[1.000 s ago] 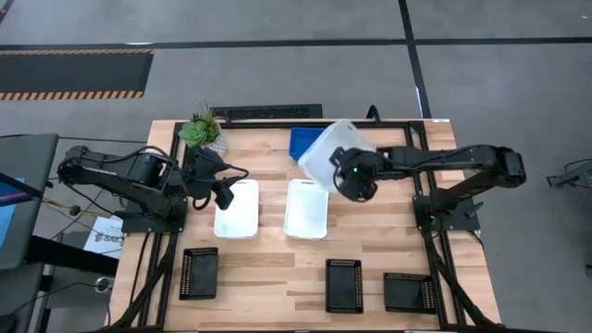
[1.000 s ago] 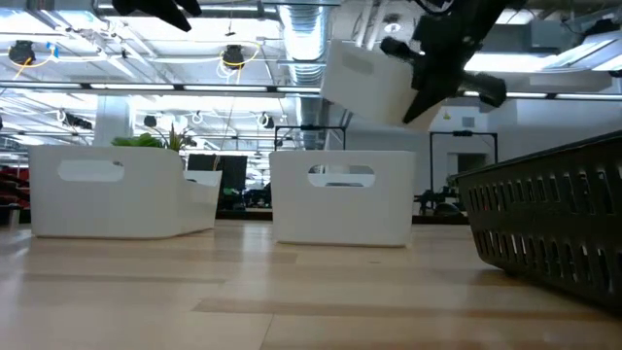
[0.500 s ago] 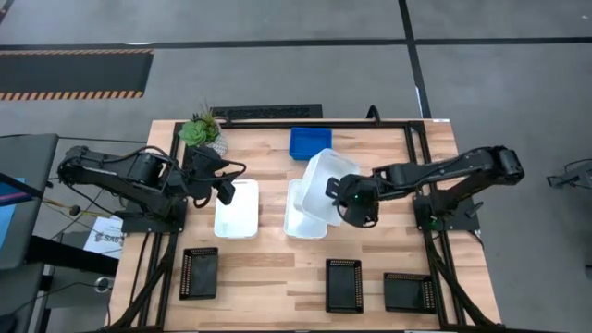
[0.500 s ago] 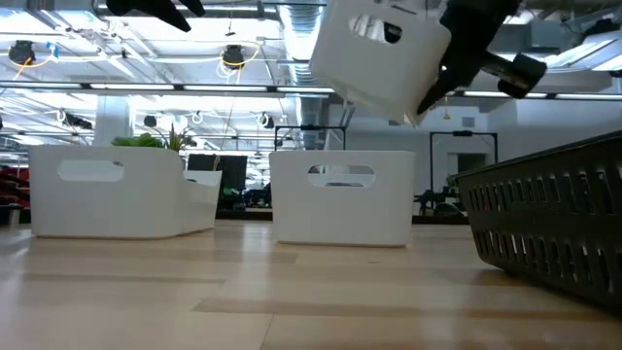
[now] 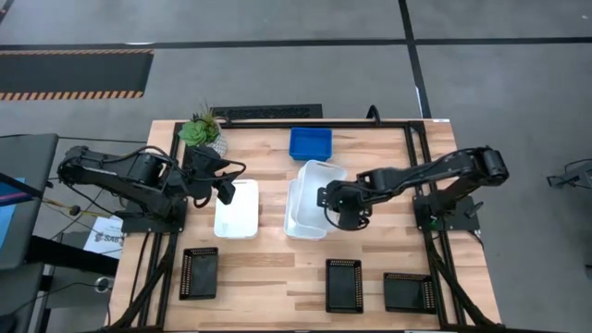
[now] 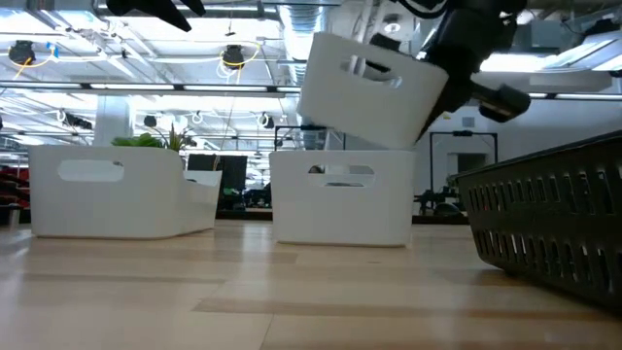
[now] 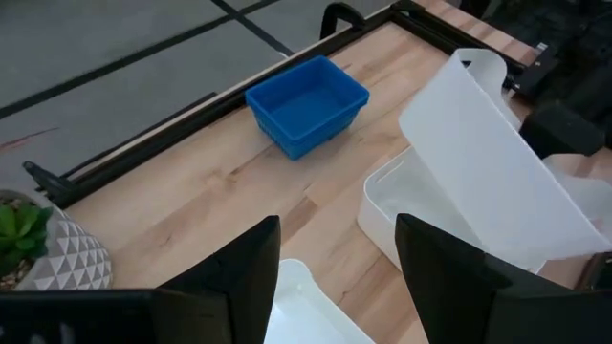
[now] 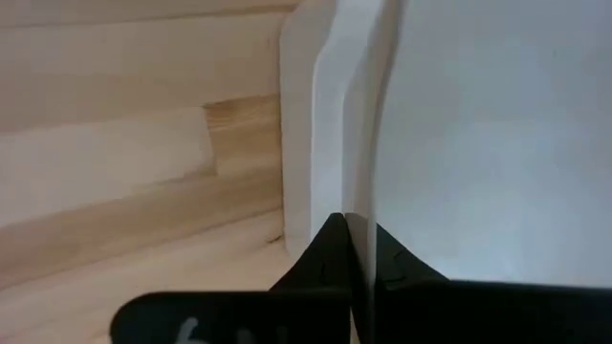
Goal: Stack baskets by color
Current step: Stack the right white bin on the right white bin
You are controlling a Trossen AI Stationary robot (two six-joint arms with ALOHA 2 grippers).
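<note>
My right gripper (image 5: 333, 207) is shut on a white basket (image 5: 313, 185), which hangs tilted over a second white basket (image 5: 302, 222) standing mid-table. In the low view the held basket (image 6: 367, 89) sits just above the standing one (image 6: 340, 196); whether they touch I cannot tell. A third white basket (image 5: 237, 209) stands to the left, and my left gripper (image 7: 335, 277) hovers open above its far end. A blue basket (image 5: 310, 141) rests at the far edge. Three black baskets (image 5: 199, 273) (image 5: 343, 284) (image 5: 410, 291) lie along the near edge. My right gripper pinches the held basket's side wall (image 8: 368, 196) at its rim, on the side toward the table's right, one finger inside the basket and one outside. The fingers slant down from the right. The basket is tilted, above the standing white basket.
A small potted plant (image 5: 202, 132) stands at the far left corner, behind my left gripper. In the low view one black basket (image 6: 554, 219) fills the right foreground. Bare wood lies between the white baskets and the black row.
My right gripper has carried the white basket from above the blue basket toward the near edge and the left, sinking and rolling as it went. The basket now hangs lower, tipped over the middle white basket. The blue basket has come fully into sight.
</note>
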